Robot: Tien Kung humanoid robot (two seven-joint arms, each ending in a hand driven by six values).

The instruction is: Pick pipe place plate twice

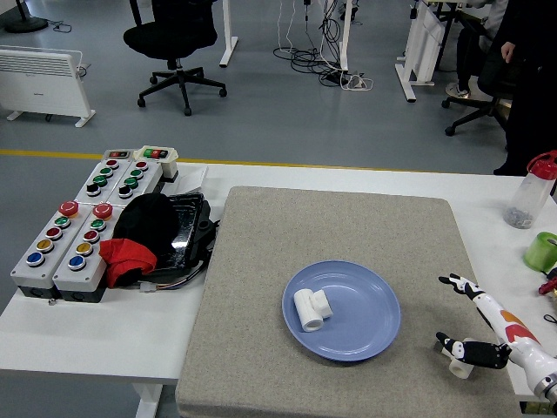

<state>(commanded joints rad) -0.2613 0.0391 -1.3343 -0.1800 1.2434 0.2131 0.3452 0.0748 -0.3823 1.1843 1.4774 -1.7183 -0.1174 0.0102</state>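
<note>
**Pipe on the plate, second pipe near the open right hand**

Pipe point(311, 309), a short white fitting, lies inside the blue plate point(365, 322), in the left half of it, a little below the middle of the frame. The plate rests on the grey mat point(261, 287) that covers the centre of the white table point(78, 335).

A second white pipe point(459, 364) lies on the mat in the lower right of the frame, well apart from the plate. The right hand point(487, 335) comes in from the lower right corner and stands directly beside this pipe. Its fingers are spread and it grasps nothing: one finger point(454, 282) points to the upper left, and the dark thumb point(466, 350) reaches to the left just above the second pipe. Whether the thumb touches this pipe cannot be told. The left hand does not show in the frame.

At the left side of the frame, grey button boxes point(65, 239) with red, green, yellow and blue buttons stand on the table. Just to the right of them lies a black and red cloth point(139, 235) on a dark tray point(187, 231). At the right edge of the frame stand a clear bottle with a red cap point(531, 192) and, below it, a green cup point(542, 251).
</note>
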